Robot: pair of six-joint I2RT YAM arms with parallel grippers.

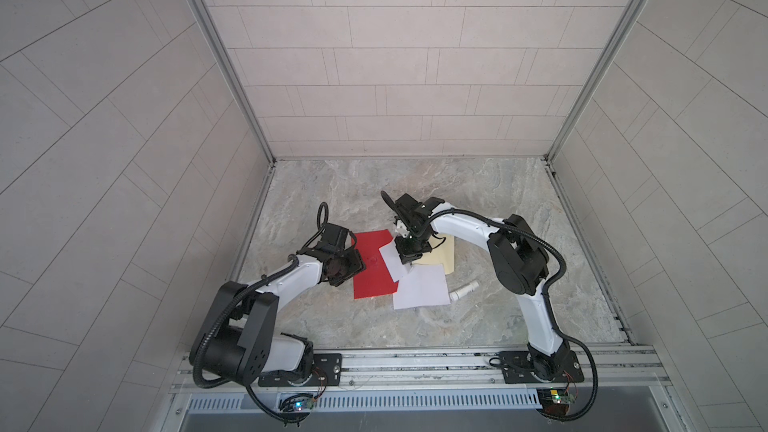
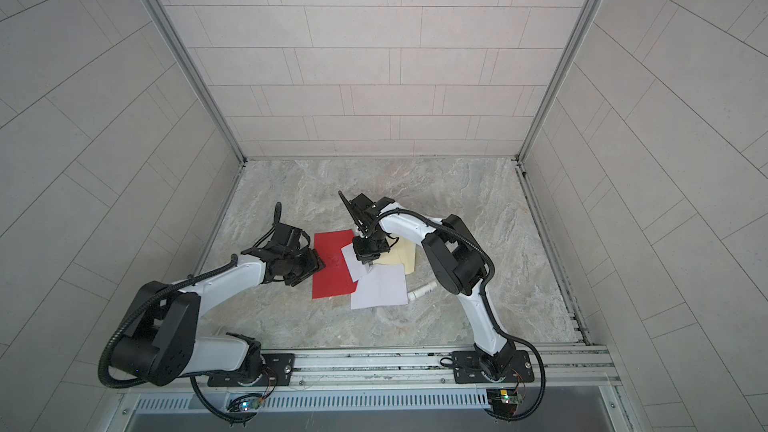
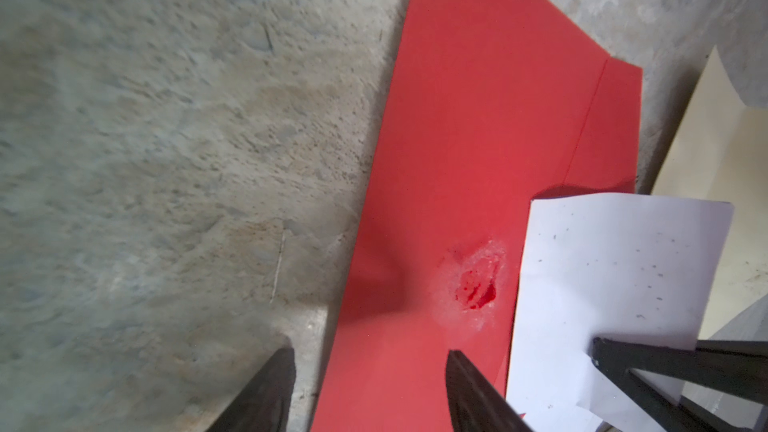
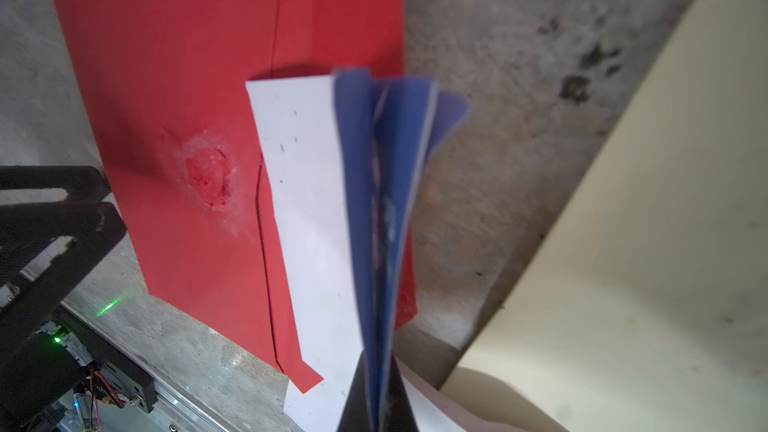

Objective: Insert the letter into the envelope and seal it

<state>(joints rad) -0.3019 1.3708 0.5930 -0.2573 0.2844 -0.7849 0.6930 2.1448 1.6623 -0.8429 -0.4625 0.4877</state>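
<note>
From my station I see the red envelope (image 1: 372, 268) lying flat on the marble table (image 1: 457, 201), roughly in the middle between the two arms. The left gripper (image 3: 369, 361) is down at the envelope's left edge with its jaws standing well apart and nothing between them. In the left wrist view one finger hangs over the bare stone and the other over the red paper. The right gripper (image 4: 376, 392) is clamped tight on the folded white letter (image 4: 307, 201), pinching it at one end so the folds fan out. The letter is held over the right part of the envelope and throws a shadow on it, but I cannot tell whether the paper touches. There is a rough, whitish scuffed patch (image 3: 478, 284) on the envelope's face just beside the letter. Under and beyond the right gripper a loose white sheet (image 1: 422, 286) overlaps the envelope's lower right corner, a cream envelope (image 1: 440, 257) lies behind it, and a small white tube (image 1: 463, 289) rests just beside the sheet.
</note>
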